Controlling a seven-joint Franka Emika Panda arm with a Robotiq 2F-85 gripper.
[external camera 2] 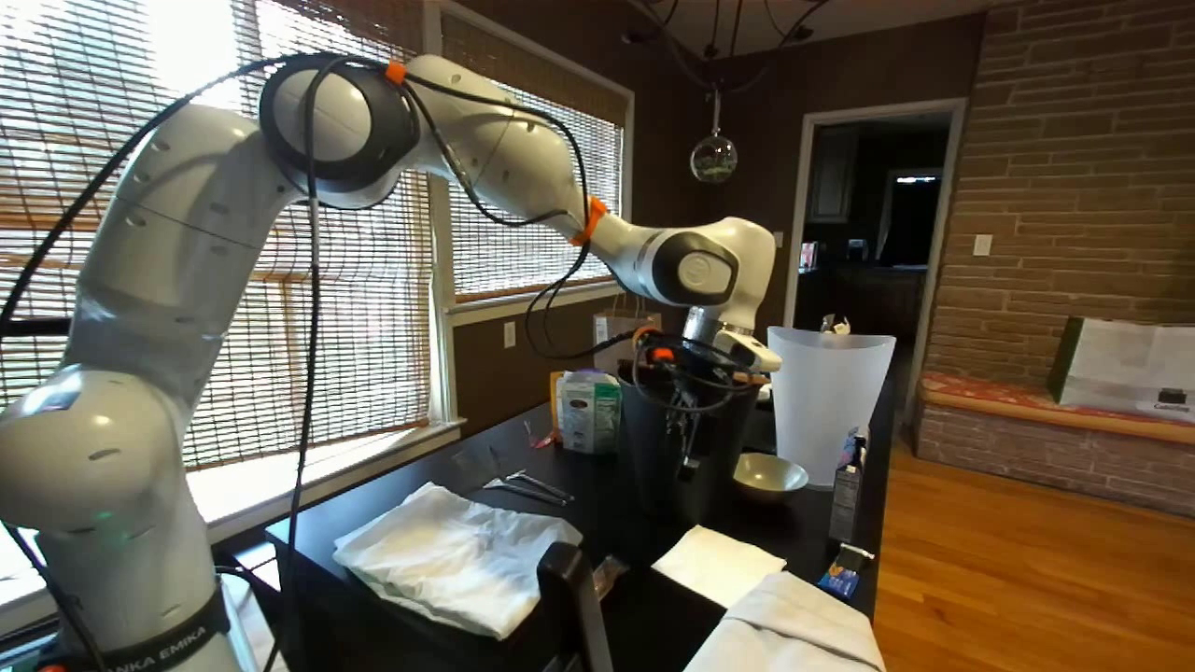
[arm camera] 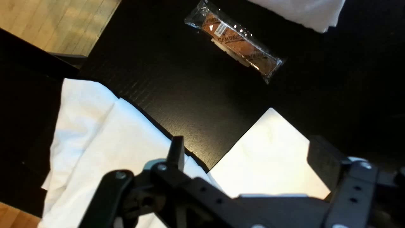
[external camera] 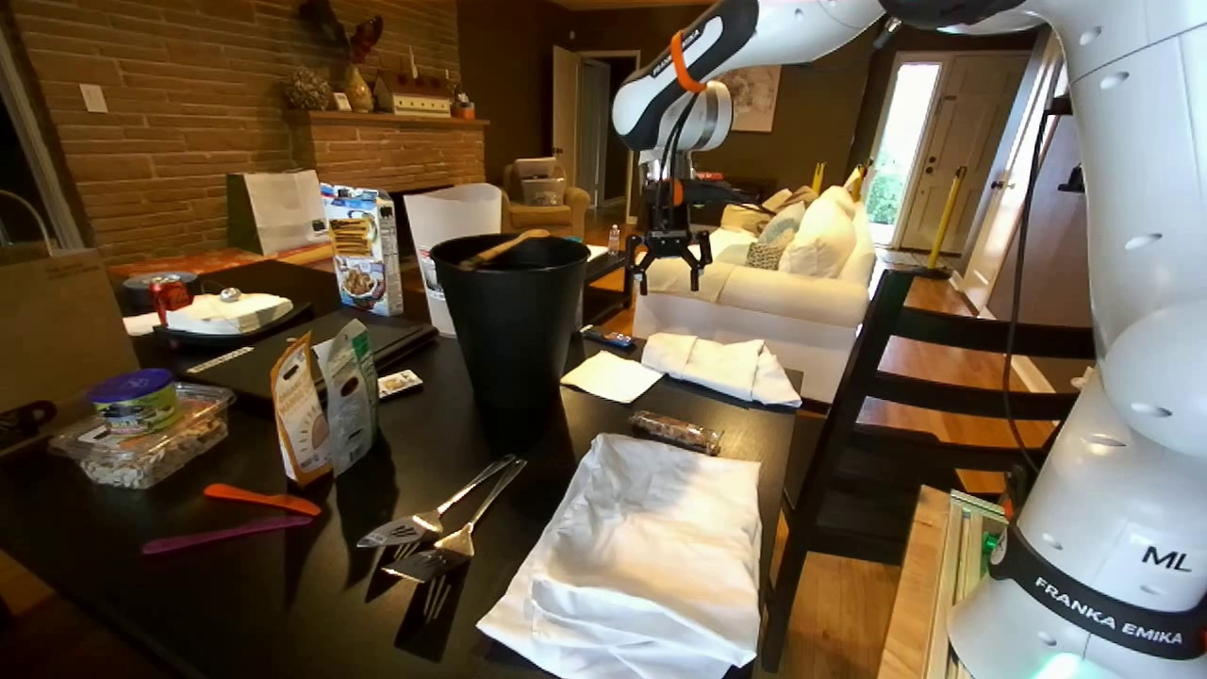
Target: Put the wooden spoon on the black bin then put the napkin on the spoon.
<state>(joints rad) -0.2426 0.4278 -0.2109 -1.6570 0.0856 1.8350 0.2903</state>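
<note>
The wooden spoon (external camera: 504, 248) rests across the mouth of the tall black bin (external camera: 509, 330), with one end up at the rim. Beside the bin's base, the napkin (external camera: 613, 377) lies flat on the dark table as a thin white square; it also shows in an exterior view (external camera 2: 719, 565). My gripper (external camera: 669, 269) hangs in the air above the table, its jaws wide apart and holding nothing. From the wrist view, the napkin (arm camera: 269, 155) appears below the gripper (arm camera: 250, 155), in the gap between the fingers, with its near part hidden by the gripper body.
A rumpled white cloth (external camera: 721, 363) lies right beside the napkin. Nearby are a wrapped bar (external camera: 676, 431) and a large folded white cloth (external camera: 651, 566). A tall white bin (external camera 2: 822, 401) and a bowl (external camera 2: 770, 474) stand near the black bin. A dark chair (external camera: 981, 333) backs onto the table edge.
</note>
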